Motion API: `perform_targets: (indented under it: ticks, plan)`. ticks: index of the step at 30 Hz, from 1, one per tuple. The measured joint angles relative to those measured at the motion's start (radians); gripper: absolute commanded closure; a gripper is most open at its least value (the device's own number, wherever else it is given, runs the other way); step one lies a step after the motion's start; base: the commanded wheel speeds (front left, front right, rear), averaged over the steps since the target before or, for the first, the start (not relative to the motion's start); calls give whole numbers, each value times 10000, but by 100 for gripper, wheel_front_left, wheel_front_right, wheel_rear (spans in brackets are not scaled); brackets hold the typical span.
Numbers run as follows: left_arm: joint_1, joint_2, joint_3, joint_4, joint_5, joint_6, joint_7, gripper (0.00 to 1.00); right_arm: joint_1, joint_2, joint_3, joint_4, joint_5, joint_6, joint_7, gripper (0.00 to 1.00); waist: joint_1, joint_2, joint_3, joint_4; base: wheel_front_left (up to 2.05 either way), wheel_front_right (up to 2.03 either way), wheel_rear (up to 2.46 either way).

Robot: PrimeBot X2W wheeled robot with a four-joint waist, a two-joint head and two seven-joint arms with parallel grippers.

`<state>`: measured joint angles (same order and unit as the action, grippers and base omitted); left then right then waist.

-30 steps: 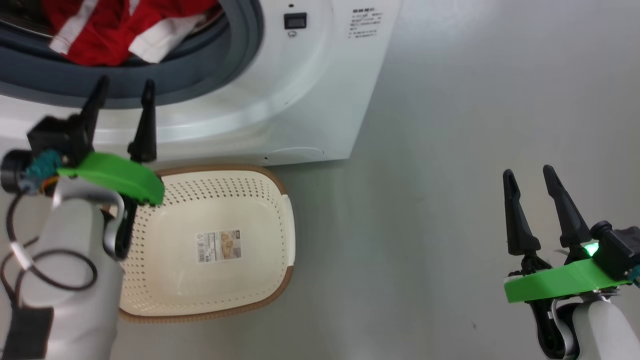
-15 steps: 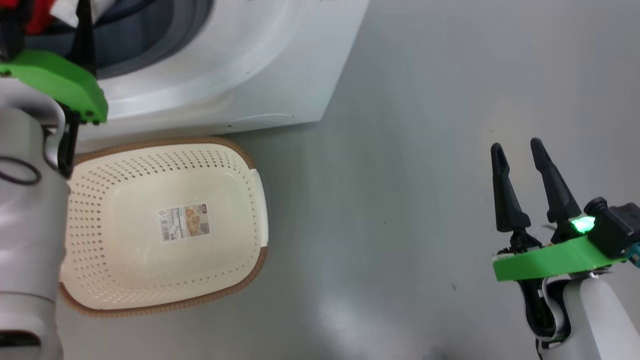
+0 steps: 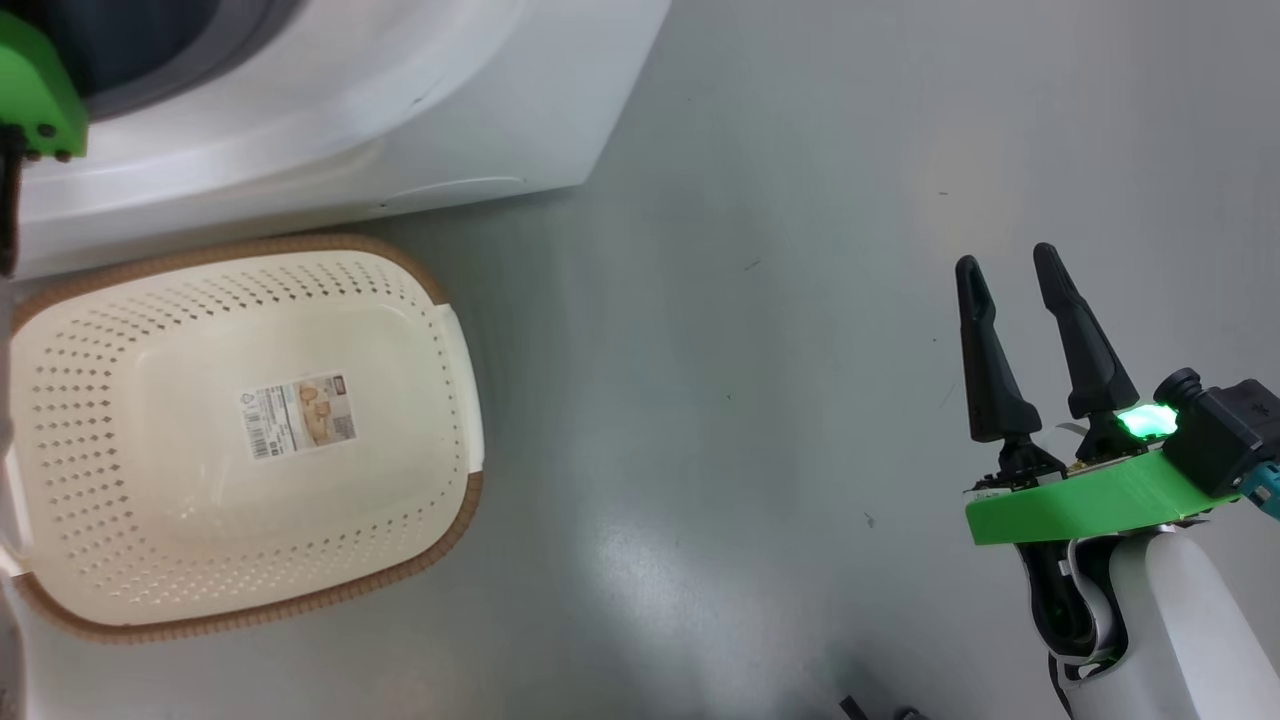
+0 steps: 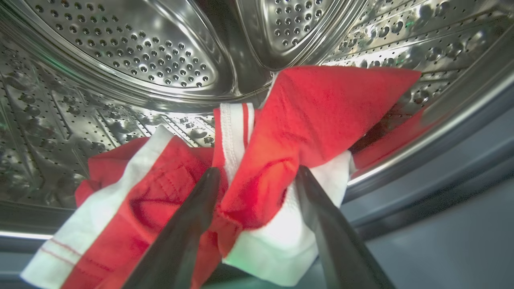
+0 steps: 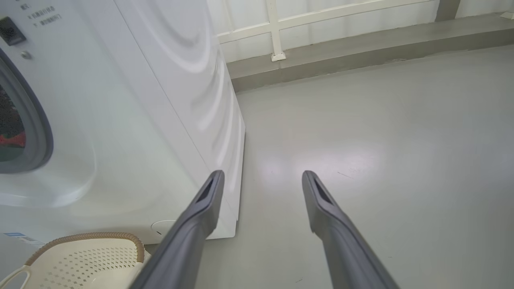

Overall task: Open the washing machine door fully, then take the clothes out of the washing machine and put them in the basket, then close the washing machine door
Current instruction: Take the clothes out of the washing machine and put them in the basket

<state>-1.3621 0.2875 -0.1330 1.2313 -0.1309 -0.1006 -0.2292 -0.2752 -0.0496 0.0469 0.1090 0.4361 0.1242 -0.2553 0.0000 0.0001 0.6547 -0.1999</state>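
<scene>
The white washing machine [image 3: 400, 120] fills the head view's top left, and the cream basket [image 3: 420, 400] stands on the floor against its front, holding nothing but its paper label. Red clothes [image 4: 321, 108] with white bands lie heaped at the front of the steel drum [image 4: 120, 52]. My left gripper [image 4: 257, 170] is open inside the drum mouth, its fingers on either side of a red fold. Its green mount [image 3: 35, 95] shows at the head view's left edge. My right gripper [image 3: 1006, 257] hangs open over bare floor, far right of the basket. The washing machine door is out of view.
In the right wrist view the washing machine [image 5: 140, 100] stands left of my open right gripper [image 5: 262, 174], with the basket [image 5: 80, 257] at the lower left. A grey step [image 5: 361, 52] and a white wall run along the far side of the grey floor [image 3: 750, 400].
The head camera has swung, so machine and basket slid up and left in its picture. My left gripper has gone from the gasket's lower edge into the drum opening. The right gripper stays open.
</scene>
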Motion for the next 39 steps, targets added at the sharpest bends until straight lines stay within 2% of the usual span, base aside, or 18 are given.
perform_targets:
  ticks: [9,10,11,12,13,14,28,39]
  plan:
    - [-198,153,-339,428,155,-13,109,0,0,2,8,-56,119,0,0,0,0,0,144,-223,0,0,0]
    - [-212,153,-362,445,155,-13,109,14,0,2,4,-67,119,0,-2,0,0,0,142,-221,0,0,0]
    - [-220,153,-393,460,155,-15,109,54,-1,2,2,-82,119,0,0,0,0,0,136,-216,0,0,0]
    - [-221,153,-430,485,155,-19,109,60,-3,2,2,-88,119,0,0,0,0,0,123,-212,0,0,0]
    - [-221,153,-466,510,155,-38,107,76,-4,2,2,-92,119,0,0,0,0,0,110,-208,0,0,0]
    - [-221,150,-504,531,155,-54,107,100,-4,2,2,-98,119,0,0,0,0,0,95,-203,0,0,0]
    - [12,-148,-593,297,-59,-25,-203,100,0,2,-84,-86,27,0,0,0,0,0,-353,-11,0,0,0]
    - [2685,-566,573,-3296,-823,245,-205,100,87,0,-385,-61,-163,0,-2,0,0,-1,-1112,402,0,0,0]
